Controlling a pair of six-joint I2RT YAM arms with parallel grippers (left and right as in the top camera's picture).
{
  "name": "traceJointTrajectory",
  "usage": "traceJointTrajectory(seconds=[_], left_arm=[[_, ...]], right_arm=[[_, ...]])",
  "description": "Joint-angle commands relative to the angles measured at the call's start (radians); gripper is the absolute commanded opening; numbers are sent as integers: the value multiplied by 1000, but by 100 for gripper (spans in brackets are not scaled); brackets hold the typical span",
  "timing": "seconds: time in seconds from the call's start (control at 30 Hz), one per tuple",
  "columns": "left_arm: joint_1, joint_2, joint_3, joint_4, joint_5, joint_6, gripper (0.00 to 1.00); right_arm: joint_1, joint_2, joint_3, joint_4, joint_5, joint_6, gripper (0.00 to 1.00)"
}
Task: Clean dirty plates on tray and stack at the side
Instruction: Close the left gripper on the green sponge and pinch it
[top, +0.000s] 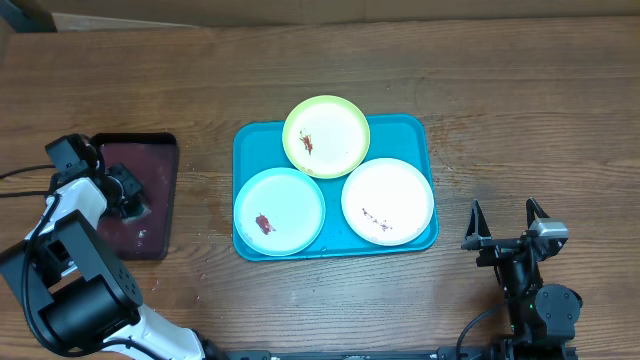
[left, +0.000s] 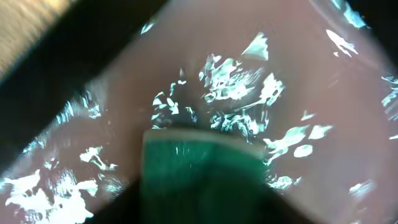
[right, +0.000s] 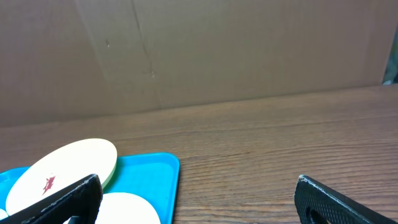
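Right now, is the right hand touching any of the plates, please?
No, the right hand sits open over the table, apart from the tray and the nearest white plate.

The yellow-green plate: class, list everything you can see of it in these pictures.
The yellow-green plate is small, round and plastic-looking, with a paler centre and raised rim. A red-brown smear sits left of centre in the overhead view. It lies face up at the far edge of the turquoise tray, its rim reaching past the tray's. Its near edge seems to overlap the mint-blue plate and white plate.
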Motion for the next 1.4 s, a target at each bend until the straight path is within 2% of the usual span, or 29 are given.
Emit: traceJointTrajectory(seconds=[0.0, 0.17, 0.2, 0.27, 0.33, 0.4, 0.43, 0.53, 0.57, 0.6, 0.63, 0.67, 0.9, 1.2, 1.33, 1.37], left_arm=[[0, 19, -12, -54, 11, -4, 100], [0, 19, -12, -160, 16, -4, 100], [0, 19, -12, -176, 16, -4, 95], [0, 19, -12, -211, 16, -4, 71], [0, 19, -12, -238, 16, -4, 37], [0, 19, -12, -254, 16, -4, 9], [0, 19, -12, -260, 16, -5, 4], [0, 19, -12, -265, 16, -7, 4], [0, 19, -12, -263, 16, -7, 13], [0, 19, -12, -260, 16, -7, 43], [0, 19, -12, -257, 16, -7, 95], [0, 19, -12, -253, 16, -7, 100], [0, 19, -12, -202, 6, -6, 100], [0, 19, -12, -44, 4, 31, 100], [0, 19, -12, -6, 5, 31, 97], [0, 19, -12, -3, 5, 30, 92]], right_arm=[[-5, -12, -10, 5, 7, -1, 100], [-5, -12, -10, 5, 7, -1, 100], [-5, -12, -10, 5, 7, -1, 100], [-5, -12, -10, 5, 7, -1, 100], [-5, -12, -10, 5, 7, -1, 100], [-5, -12, -10, 5, 7, -1, 100], [-5, -12, -10, 5, 7, -1, 100], [-5, -12, -10, 5, 7, -1, 100], [-5, -12, -10, 5, 7, -1, 100], [-5, -12, -10, 5, 7, -1, 100], [-5, -12, -10, 5, 7, -1, 100], [-5, -12, -10, 5, 7, -1, 100], [-5, -12, -10, 5, 7, -1, 100], [-5, -12, -10, 5, 7, -1, 100], [-5, -12, -10, 5, 7, -1, 100], [-5, -12, -10, 5, 7, -1, 100]])
